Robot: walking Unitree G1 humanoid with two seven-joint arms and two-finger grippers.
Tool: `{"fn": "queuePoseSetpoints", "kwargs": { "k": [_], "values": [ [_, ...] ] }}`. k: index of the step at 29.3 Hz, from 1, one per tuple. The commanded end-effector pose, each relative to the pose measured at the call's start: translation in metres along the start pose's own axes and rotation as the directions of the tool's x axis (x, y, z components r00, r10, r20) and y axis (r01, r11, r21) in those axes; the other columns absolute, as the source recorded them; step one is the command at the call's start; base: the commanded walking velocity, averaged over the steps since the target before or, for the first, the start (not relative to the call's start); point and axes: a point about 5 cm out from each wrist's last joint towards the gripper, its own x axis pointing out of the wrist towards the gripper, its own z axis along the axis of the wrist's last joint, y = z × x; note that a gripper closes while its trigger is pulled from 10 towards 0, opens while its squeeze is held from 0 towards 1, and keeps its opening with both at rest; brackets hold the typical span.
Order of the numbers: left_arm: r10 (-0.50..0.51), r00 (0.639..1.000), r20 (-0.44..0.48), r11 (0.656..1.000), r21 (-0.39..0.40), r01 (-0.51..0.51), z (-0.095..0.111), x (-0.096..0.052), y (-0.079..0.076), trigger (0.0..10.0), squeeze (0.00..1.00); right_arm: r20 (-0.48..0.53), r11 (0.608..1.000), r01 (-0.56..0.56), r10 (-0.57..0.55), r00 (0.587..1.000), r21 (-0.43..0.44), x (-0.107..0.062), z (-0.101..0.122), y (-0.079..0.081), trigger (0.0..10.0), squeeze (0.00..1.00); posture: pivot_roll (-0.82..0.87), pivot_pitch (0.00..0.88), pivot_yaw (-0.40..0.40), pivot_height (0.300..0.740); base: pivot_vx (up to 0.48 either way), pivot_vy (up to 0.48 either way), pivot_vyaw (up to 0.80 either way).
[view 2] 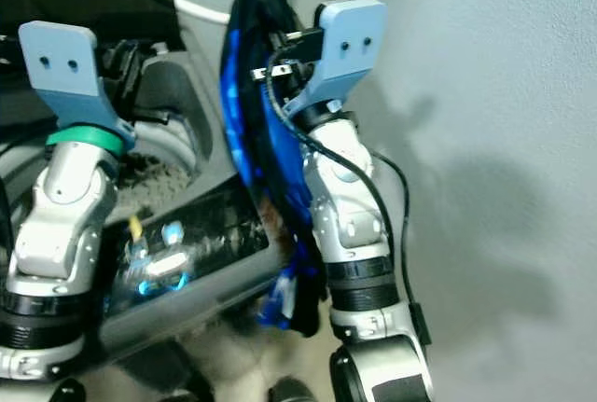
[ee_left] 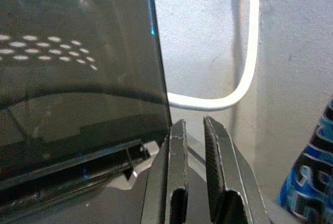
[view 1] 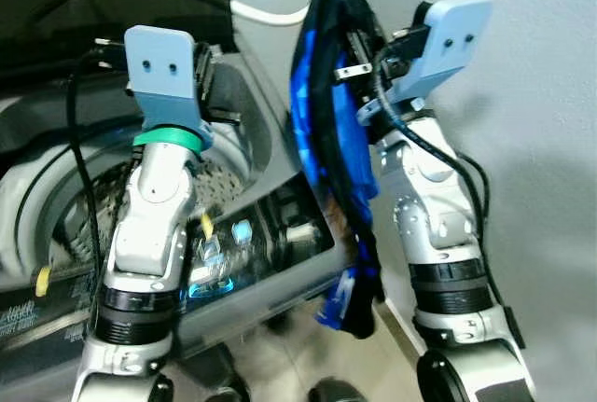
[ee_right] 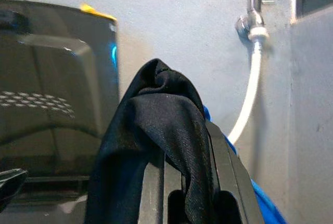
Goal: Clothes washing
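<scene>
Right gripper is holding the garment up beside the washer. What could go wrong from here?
The long blue and black garment, pinched in the right gripper, hangs outside the grey top-loading washing machine, its tail below the rim; it may drag over the edge rather than drop into the drum. The thin fold between the fingers could slip. The white hose could snag.
</scene>
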Motion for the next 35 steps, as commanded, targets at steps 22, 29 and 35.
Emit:
{"fn": "queuePoseSetpoints", "kwargs": {
  "k": [22, 29, 35],
  "values": [
    [-0.007, 1.000, -0.004, 1.000, 0.001, 0.007, -0.002, -0.002, -0.002, 10.0, 0.00, 0.043, 0.999, -0.048, 0.048, 0.998, 0.008, 0.002, 0.006, 0.009, 10.0, 0.00, 0.00, 0.000, 0.011, 0.740, 0.000, 0.000, 0.00],
    [-0.013, 0.999, 0.037, 0.999, 0.031, 0.012, 0.003, -0.003, -0.001, 10.0, 0.00, 0.073, 0.978, -0.210, 0.209, 0.975, -0.006, 0.008, 0.018, 0.022, 10.0, 0.00, 0.00, 0.000, 0.012, 0.740, 0.000, 0.000, 0.00],
    [-0.142, 0.977, 0.156, 0.973, 0.204, 0.109, 0.017, -0.036, -0.014, 10.0, 0.00, 0.192, 0.852, -0.522, 0.518, 0.834, -0.030, 0.050, 0.056, 0.072, 10.0, 0.00, 0.05, 0.000, -0.046, 0.740, 0.000, 0.000, 0.00]
  ]
}}
